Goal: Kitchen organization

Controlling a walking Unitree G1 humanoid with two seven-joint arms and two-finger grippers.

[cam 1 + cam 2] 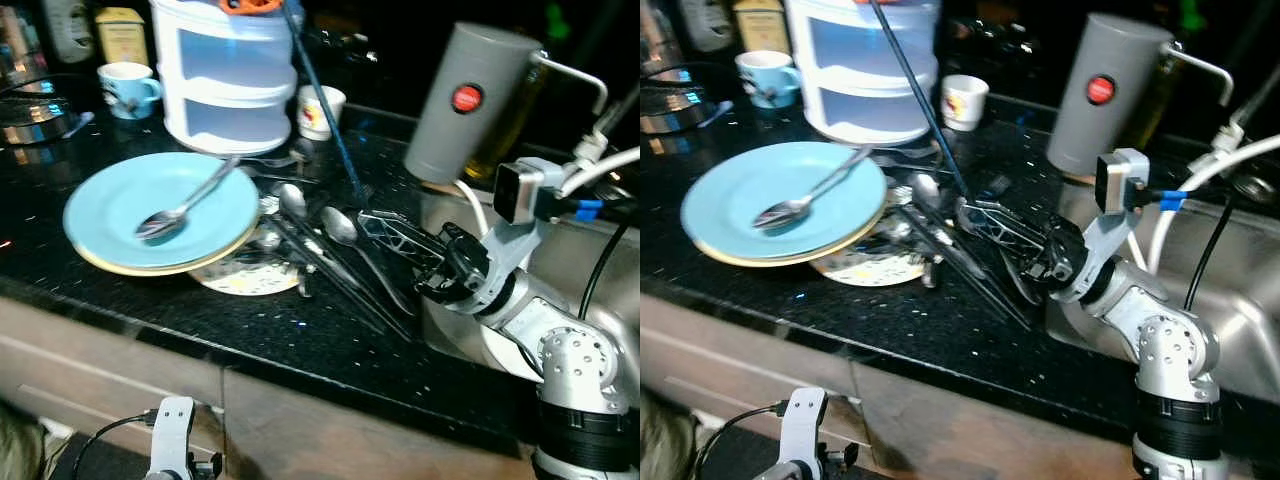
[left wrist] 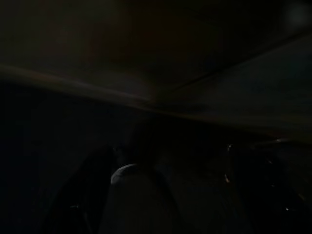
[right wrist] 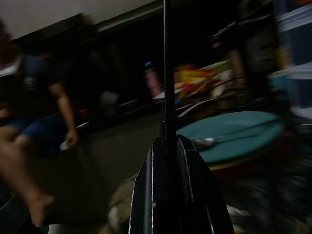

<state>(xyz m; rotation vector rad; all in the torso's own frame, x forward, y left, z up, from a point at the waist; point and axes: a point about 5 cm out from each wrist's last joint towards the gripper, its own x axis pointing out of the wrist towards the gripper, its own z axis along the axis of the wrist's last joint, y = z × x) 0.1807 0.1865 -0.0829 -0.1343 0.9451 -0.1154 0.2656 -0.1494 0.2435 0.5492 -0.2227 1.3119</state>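
— What is the right tool (image 1: 368, 212) doing?
— Its two black fingers are clenched on a long dark rod (image 1: 322, 105), gripping it at its lower end. In the right wrist view the rod (image 3: 167, 68) rises straight out from between the closed fingers. I cannot tell what kind of utensil it is.

— Where does the rod go?
— It slants up and away over the tabletop (image 1: 300, 330), its top passing in front of the white tiered container (image 1: 228, 75).

— What lies under the tool?
— A heap of cutlery (image 1: 330, 245), spoons and dark-handled pieces, loose on the black speckled tabletop just beside the sink (image 1: 590, 270).

— And further out?
— To the robot's left of the heap is a light blue plate (image 1: 160, 210), stacked on a cream one, with a spoon (image 1: 185, 205) resting in it. A patterned plate (image 1: 250, 275) pokes out from under the stack. Behind are a blue mug (image 1: 128, 88), a small white cup (image 1: 320, 110) and a grey cylinder with a round red label (image 1: 470, 100).

— The left tool?
— The arm hangs low in front of the cabinet (image 1: 172, 440); its wrist view is too dark to tell whether it is clenched or released.

— Anyone around?
— A seated person (image 3: 39, 122), blurred, in the right wrist view.
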